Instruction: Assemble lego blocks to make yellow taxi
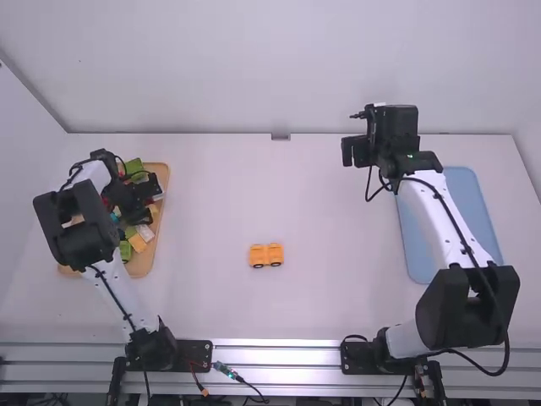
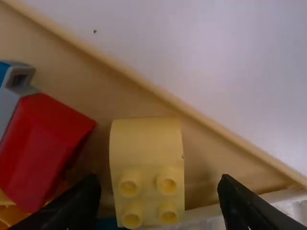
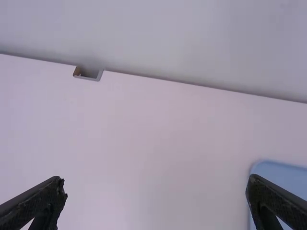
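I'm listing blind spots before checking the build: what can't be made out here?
- High view: some blocks in the wooden tray, hidden by the left arm.
- High view: part of the blue tray, behind the right arm.
- High view: studs on the small car, too small.
- Left wrist view: grey piece, cut off by the left edge.

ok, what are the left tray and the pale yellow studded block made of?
Tray: probably wood, smooth and matte; warm tan base and rim, though wood-look plastic is possible. Block: looks like molded plastic, smooth with a soft sheen; uniform color, round hollow-topped studs.
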